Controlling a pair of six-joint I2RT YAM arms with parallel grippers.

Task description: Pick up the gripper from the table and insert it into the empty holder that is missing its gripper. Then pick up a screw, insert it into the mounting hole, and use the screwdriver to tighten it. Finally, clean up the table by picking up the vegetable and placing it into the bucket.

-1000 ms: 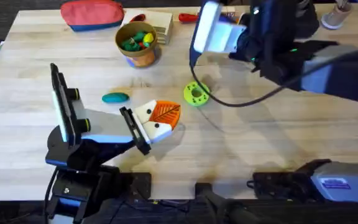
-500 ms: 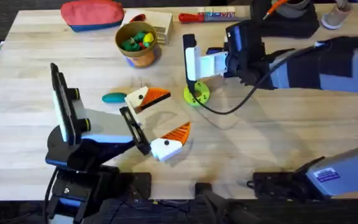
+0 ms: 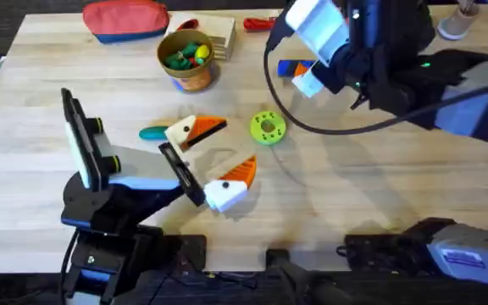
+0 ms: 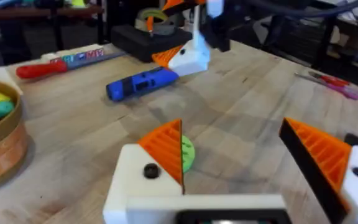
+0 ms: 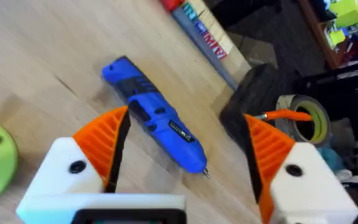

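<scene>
Even, bright overhead light — soft shadows, blurred wrist-view foregrounds.

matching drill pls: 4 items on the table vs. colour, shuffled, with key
Items:
1. screwdriver
2. vegetable
3. bucket
4. perforated disc

Colours:
A. lime green
B. tan-orange
C. bright blue
D. teal

Pairs: 1-C, 2-D, 3-B, 4-A
</scene>
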